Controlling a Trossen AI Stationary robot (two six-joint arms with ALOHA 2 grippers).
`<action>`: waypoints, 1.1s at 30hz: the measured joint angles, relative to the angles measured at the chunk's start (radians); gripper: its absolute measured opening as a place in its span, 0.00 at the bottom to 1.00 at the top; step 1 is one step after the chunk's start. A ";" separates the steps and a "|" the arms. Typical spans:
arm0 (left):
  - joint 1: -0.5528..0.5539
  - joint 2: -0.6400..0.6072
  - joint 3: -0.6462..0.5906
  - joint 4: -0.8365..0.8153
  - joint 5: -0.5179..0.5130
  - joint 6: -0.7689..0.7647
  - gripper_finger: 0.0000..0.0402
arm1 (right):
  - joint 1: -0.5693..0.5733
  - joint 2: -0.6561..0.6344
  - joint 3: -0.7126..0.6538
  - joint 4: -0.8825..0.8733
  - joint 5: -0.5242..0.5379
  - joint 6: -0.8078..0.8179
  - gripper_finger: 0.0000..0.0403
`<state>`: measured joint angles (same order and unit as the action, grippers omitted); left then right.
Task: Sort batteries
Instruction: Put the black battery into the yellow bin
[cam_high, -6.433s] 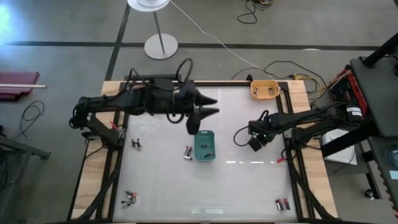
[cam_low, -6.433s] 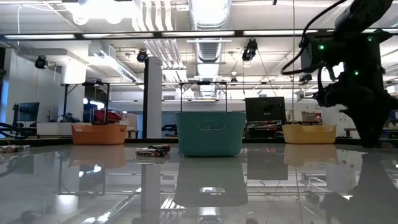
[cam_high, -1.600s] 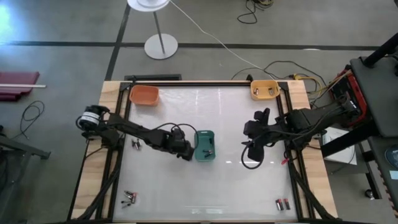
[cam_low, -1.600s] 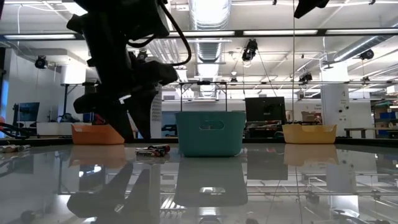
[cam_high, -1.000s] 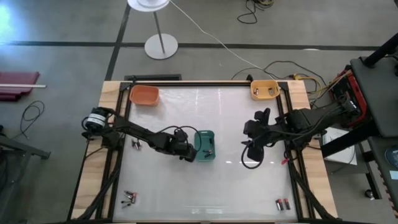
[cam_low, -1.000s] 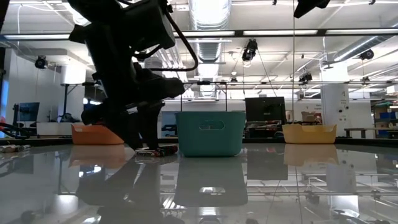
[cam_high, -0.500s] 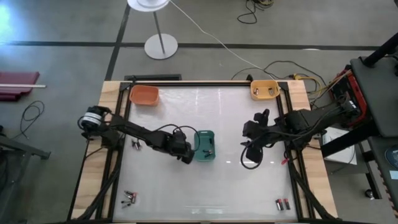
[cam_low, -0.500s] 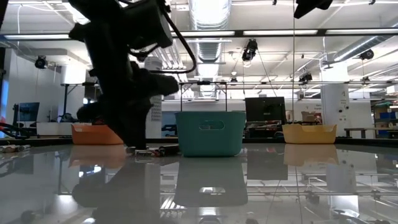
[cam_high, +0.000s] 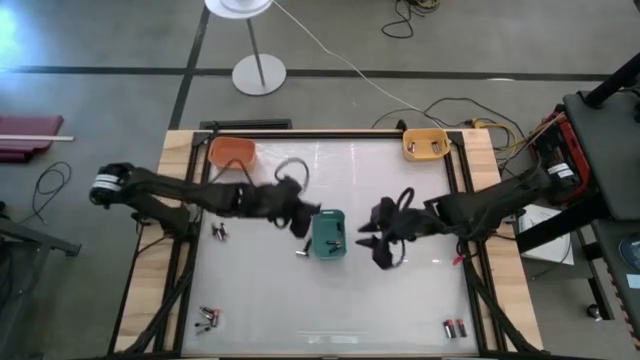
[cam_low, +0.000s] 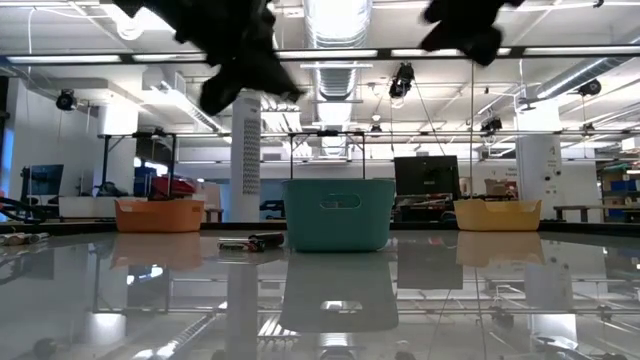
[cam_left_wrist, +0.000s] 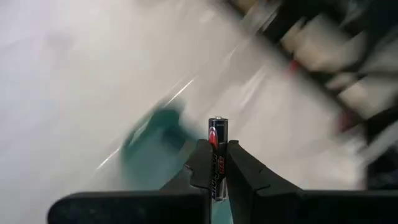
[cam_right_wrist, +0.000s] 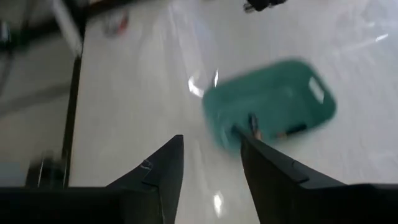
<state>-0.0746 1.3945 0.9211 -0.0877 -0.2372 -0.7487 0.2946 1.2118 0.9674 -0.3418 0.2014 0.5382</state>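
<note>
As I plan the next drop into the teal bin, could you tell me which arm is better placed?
Left. The left gripper is shut on a battery beside the teal bin; the right gripper is open and empty.

A glossy white worktop (cam_high: 270, 290) in a wooden frame carries a teal bin (cam_high: 328, 234) at its middle, an orange bin (cam_high: 232, 152) at the far left corner, a yellow bin (cam_high: 425, 144) at the far right, and batteries (cam_high: 208, 318) scattered near the corners.
</note>
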 joint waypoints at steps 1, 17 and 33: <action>0.025 -0.013 -0.010 0.058 0.022 0.015 0.01 | -0.019 0.000 -0.028 0.061 0.002 0.001 0.41; 0.211 0.045 -0.080 0.913 0.267 0.086 0.00 | -0.244 0.002 0.049 0.384 0.031 -0.085 0.46; 0.222 0.069 -0.073 0.962 0.273 0.159 0.01 | -0.360 0.063 0.173 0.246 -0.150 0.075 0.33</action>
<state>0.1471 1.4635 0.8482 0.8744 0.0357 -0.5892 -0.0649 1.2746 1.1404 -0.0959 0.0516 0.6136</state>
